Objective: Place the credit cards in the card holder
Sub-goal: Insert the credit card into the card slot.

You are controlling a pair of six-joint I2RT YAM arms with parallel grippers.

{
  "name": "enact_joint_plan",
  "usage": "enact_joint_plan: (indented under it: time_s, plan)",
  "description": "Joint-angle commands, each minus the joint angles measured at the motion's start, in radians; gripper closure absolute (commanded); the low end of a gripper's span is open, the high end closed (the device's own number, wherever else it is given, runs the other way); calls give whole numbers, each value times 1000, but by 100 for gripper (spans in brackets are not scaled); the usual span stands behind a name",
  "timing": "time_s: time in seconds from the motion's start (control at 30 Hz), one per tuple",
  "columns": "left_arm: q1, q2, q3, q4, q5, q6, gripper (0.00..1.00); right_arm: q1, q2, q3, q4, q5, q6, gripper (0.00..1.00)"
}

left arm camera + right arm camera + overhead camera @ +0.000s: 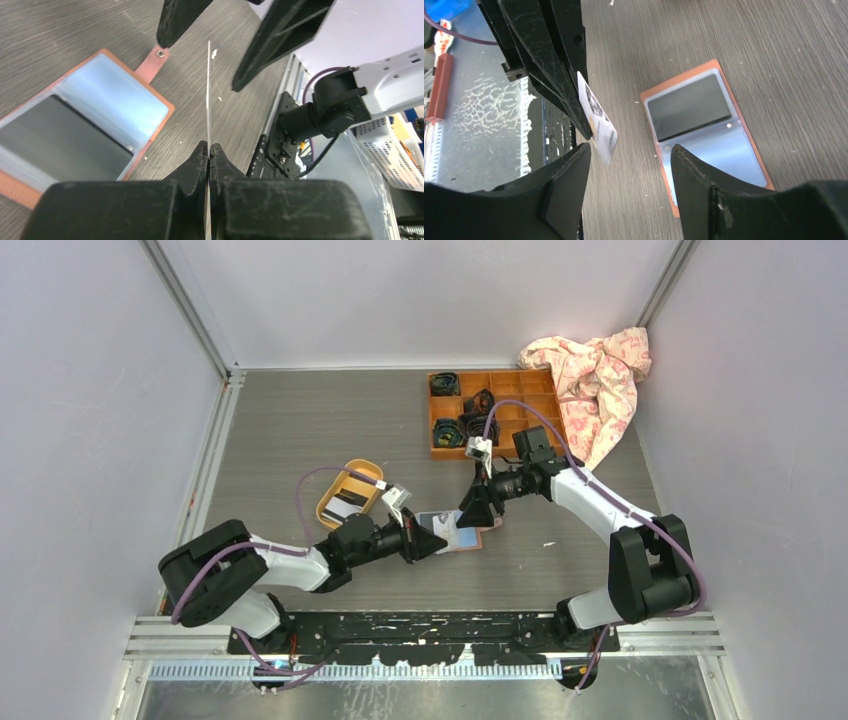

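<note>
Left pincer [208, 147] — jaws pressed fully together on one short edge of a white card [208, 90]. The card sticks straight out ahead of the tips, on edge, clear of the table [774, 50]. The right wrist view shows its printed face, dark markings on white.

Right pincer [630, 149] — facing the left one tip to tip, jaws wide apart, nothing in them. The card's free end reaches into the gap between its fingers [559, 190]. It seems to touch neither, though one is close.

Just below and to the side of both sets of tips lies the card holder [704, 125], spread open flat, bluish pockets up, snap tab on the side toward the right pincer. One half shows a dark panel; a card or bare lining, I cannot tell.

Behind the left pincer, near its wrist, sits a yellow tray [325, 508] with more cards [348, 502] in it.

Step, as I judge it: one card is held up in mid-air between the arms, a regrip or hand-over ahead of insertion. No part of this card is in the holder yet.

Next move calls for the right jaws to close squarely on the free end without bending it, or else move clear. Then the card must tip from on-edge to nearly flat, with its leading edge lined up to a pocket mouth, and slide in low. Nothing pins the holder, so it may skate, and the spare arm should steady it.
</note>
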State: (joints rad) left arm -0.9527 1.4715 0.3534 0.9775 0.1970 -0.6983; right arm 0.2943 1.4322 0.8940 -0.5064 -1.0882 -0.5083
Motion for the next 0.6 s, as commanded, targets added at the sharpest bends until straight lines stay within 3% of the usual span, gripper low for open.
enact_joint_plan:
  time_s: [0.0, 0.2, 0.33, 0.43, 0.57]
  plan:
    - [15, 19, 28, 181, 102, 48, 100, 9, -22, 24, 53, -125, 40, 38]
    - [32, 73, 16, 324, 175, 23, 100, 34, -30, 32, 13, -173, -2, 60]
    - [40, 69, 9, 334, 177, 26, 100, 43, -9, 90, -189, -230, -212, 80]
    - [44, 58, 0, 331, 174, 31, 99, 45, 25, 153, -442, -264, -440, 98]
    - [54, 1, -57, 330, 122, 68, 67, 45, 79, 233, -724, -271, -720, 99]
